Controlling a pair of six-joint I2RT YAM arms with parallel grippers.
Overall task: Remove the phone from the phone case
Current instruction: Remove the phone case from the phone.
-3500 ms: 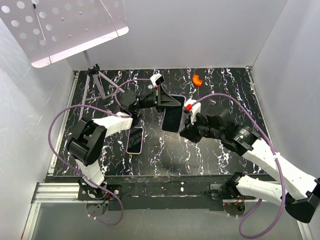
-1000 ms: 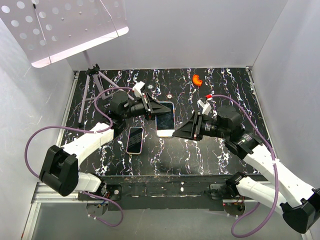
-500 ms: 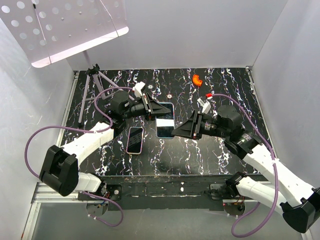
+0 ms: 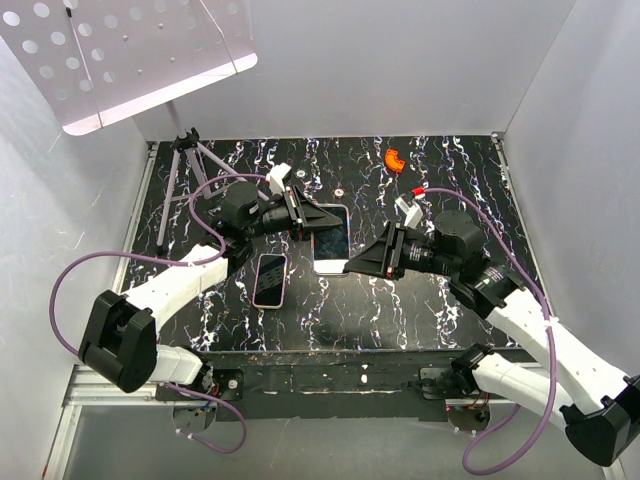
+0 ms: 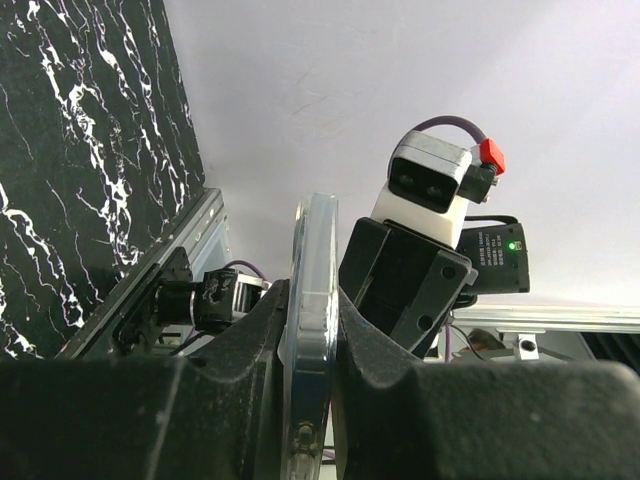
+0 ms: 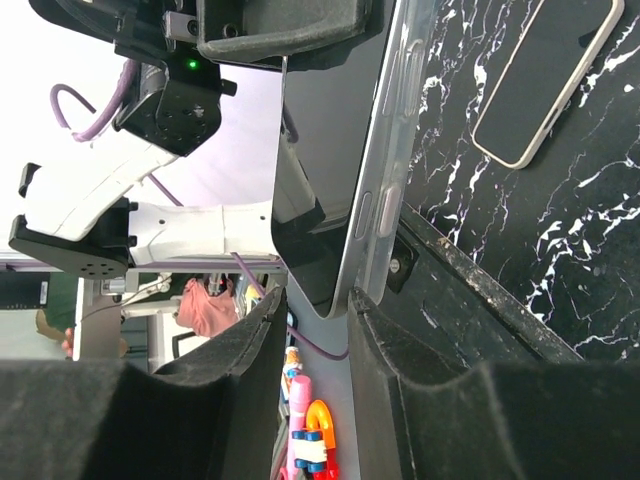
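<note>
**Top view:** Two arms meet over the black marbled counter (image 4: 420,300), w/ a phone (image 4: 332,245) held up off the surface between them, approx. mid-counter. The left gripper (image 4: 312,220) is clenched on the phone's far end. The right gripper (image 4: 350,266) sits at its near end. A second phone (image 4: 269,280) lies flat on the counter just left of the pair, screen dark. An orange piece (image 4: 394,159) rests near the back wall, well apart, and a small tripod (image 4: 195,165) stands at back left.

**Left wrist:** The phone is seen edge-on, wrapped in a clear case (image 5: 316,235), its rim glassy. Both fingers (image 5: 240,340) press it front and back, no gap visible. Beyond it, the right arm's white camera module (image 5: 430,180) faces this way.

**Right wrist:** The phone's lower end, side buttons showing through the case, sits between the two dark fingers (image 6: 250,380). The right jaws straddle that end, but they're not clamped, merely around it. The left gripper grasps the opp. end at top. The second phone lies on the counter at upper right.
</note>
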